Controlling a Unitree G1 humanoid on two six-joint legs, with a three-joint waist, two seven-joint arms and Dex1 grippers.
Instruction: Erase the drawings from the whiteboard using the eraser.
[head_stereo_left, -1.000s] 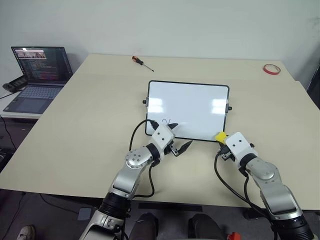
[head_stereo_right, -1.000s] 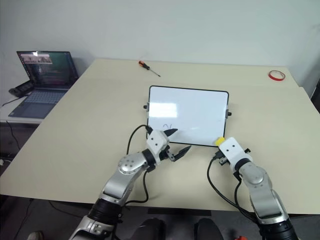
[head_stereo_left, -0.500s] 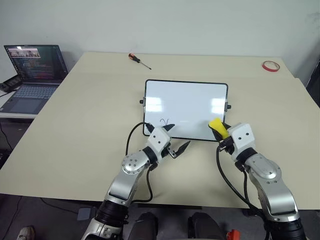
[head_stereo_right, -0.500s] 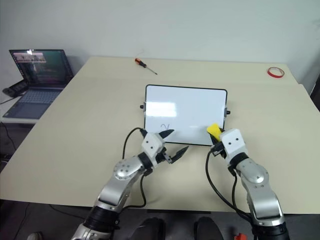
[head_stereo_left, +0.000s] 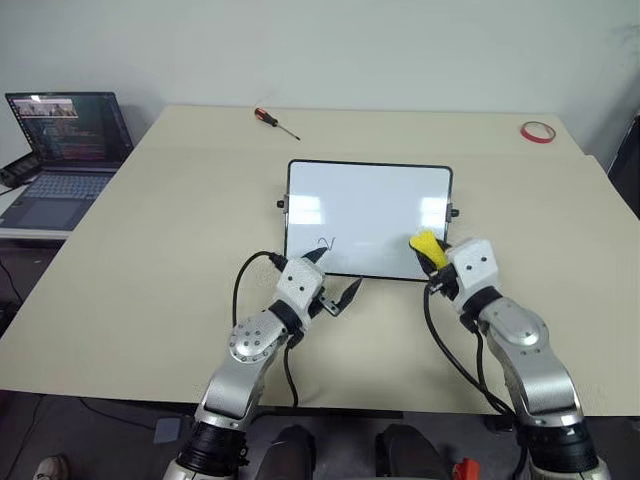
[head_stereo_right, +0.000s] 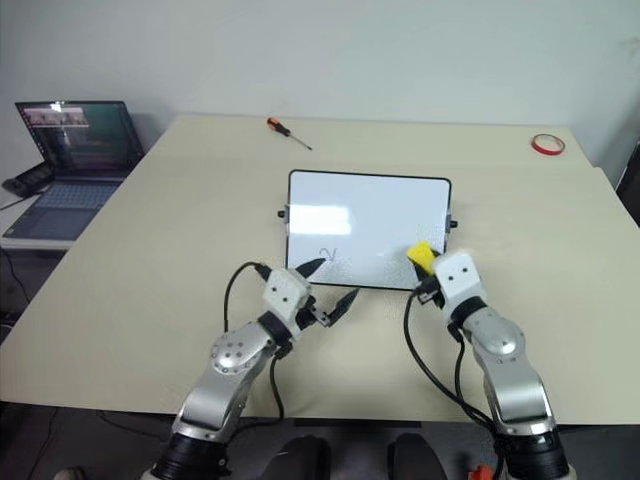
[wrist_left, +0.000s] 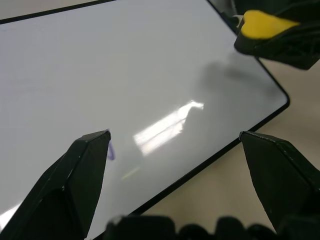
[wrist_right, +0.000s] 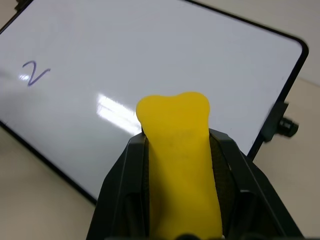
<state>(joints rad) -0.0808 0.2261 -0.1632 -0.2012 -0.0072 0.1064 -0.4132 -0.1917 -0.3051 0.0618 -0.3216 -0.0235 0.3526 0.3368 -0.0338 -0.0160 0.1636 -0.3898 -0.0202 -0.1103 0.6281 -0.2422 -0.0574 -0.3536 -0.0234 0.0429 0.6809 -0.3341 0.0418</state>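
Eraser (wrist_right: 179, 165) over whiteboard (head_stereo_left: 367, 205) near edge

A beige table (head_stereo_left: 150, 230) carries the whiteboard (head_stereo_left: 380, 195), screwdriver (head_stereo_left: 275, 121) and tape ring (head_stereo_left: 538, 132).

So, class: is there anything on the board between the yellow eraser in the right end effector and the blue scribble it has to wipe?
Nothing visible. The eraser, held in the right end effector, faces bare whiteboard across to the scribble. The left end effector, open, sits at the near edge by the mark, not between.
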